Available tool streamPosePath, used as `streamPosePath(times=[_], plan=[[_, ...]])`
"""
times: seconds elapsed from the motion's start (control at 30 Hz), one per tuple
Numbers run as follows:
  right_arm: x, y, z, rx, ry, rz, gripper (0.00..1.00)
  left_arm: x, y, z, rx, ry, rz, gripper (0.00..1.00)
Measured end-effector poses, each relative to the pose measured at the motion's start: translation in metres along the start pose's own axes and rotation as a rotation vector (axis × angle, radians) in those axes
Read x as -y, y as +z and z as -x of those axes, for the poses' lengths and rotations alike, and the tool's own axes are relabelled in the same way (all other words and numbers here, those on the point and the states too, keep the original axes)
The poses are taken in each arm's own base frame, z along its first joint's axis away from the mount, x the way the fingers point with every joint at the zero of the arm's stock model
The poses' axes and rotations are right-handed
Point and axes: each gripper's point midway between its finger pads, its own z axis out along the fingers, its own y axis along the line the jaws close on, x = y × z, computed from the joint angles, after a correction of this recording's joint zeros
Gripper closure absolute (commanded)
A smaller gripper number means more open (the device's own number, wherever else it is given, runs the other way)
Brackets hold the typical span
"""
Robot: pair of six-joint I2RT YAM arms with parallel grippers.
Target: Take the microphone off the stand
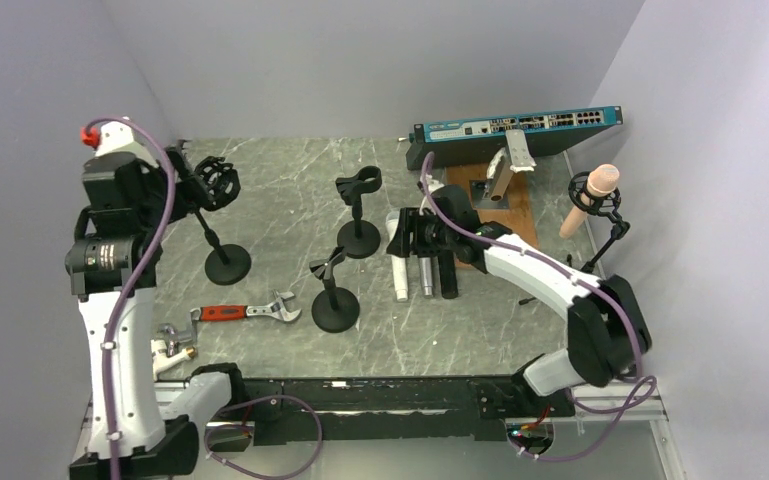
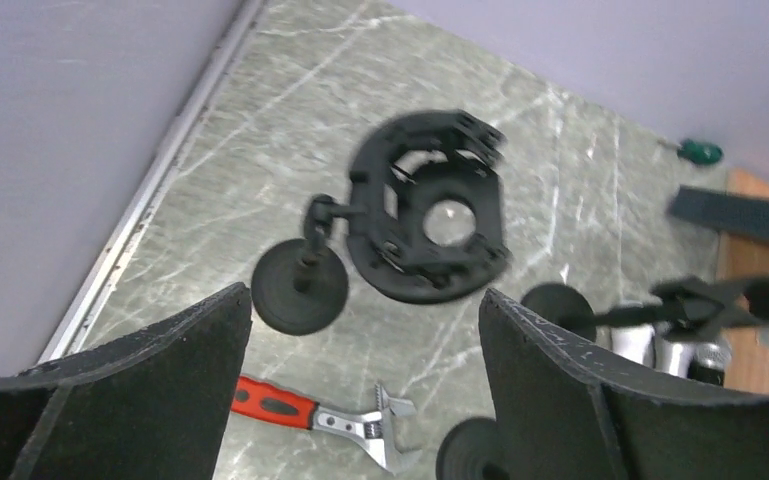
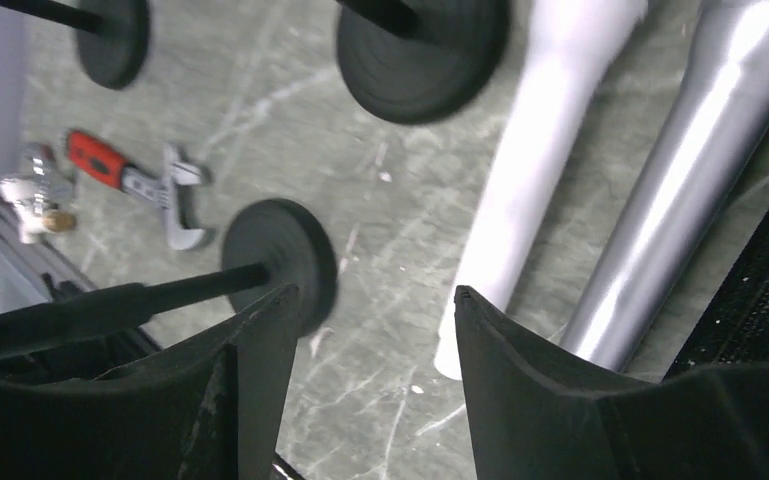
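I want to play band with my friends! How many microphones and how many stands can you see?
Microphones: 4 (white microphone, silver microphone and black microphone lying flat, pink microphone held in a stand)
Stands: 4 (left stand, back stand, front stand, right stand)
Total: 8

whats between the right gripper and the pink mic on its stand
A brown wooden board lies on the table between the right gripper and the pink microphone. That shows in the top view.
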Motion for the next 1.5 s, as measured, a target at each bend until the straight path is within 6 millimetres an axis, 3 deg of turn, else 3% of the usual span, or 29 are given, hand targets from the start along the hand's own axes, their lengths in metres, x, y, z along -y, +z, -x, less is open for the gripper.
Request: streamPosePath(times=[0.17, 0.37, 0.57, 0.97, 1.5], plan=[[-0.023, -0.033, 0.027, 0.107, -0.052, 0.055, 0.37, -0.034, 0.017, 0.017, 0.044, -0.109, 0.055, 0.3], [-0.021, -0.036, 0.022, 0.093, -0.062, 0.047, 0.33, -0.046, 0.051, 0.018, 0.026, -0.205, -0.012, 0.45], [-0.013, -0.034, 0.01, 0.063, -0.061, 0.032, 0.31, -0.063, 0.074, 0.002, -0.023, -0.254, -0.013, 0.36], [-0.009, -0.034, 0.004, 0.044, -0.081, 0.022, 0.29, -0.066, 0.097, -0.042, -0.122, -0.281, -0.06, 0.45], [-0.009, -0.037, 0.003, 0.043, -0.094, 0.02, 0.29, -0.065, 0.112, -0.045, -0.074, -0.266, -0.104, 0.44]])
